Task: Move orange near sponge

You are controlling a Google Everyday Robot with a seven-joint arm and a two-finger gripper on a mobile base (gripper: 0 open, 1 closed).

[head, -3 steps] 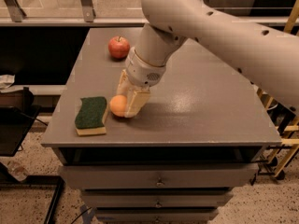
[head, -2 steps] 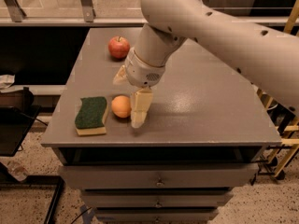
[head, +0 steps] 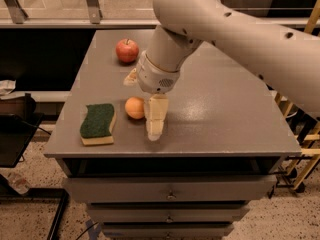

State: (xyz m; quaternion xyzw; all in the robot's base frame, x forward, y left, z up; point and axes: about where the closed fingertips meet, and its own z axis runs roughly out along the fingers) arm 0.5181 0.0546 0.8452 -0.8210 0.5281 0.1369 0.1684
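End effector [head: 141, 107]: located left of centre in the frame, low over the bench [head: 225, 119]. Its jaws are spread wide and grip nothing. One pale finger [head: 155, 118] points down toward the front edge. The other finger [head: 131, 77] shows up and to the left, beside the wrist.

Orange [head: 134, 107]: resting on the bench, immediately left of the lower finger. Contact appears likely but cannot be confirmed.

Sponge [head: 98, 123]: lying flat, green face up, near the orange on its left, with a narrow gap between them.

Apple [head: 127, 50]: upright, upper left, well apart from both.

Arm [head: 240, 29]: enters from the upper right.
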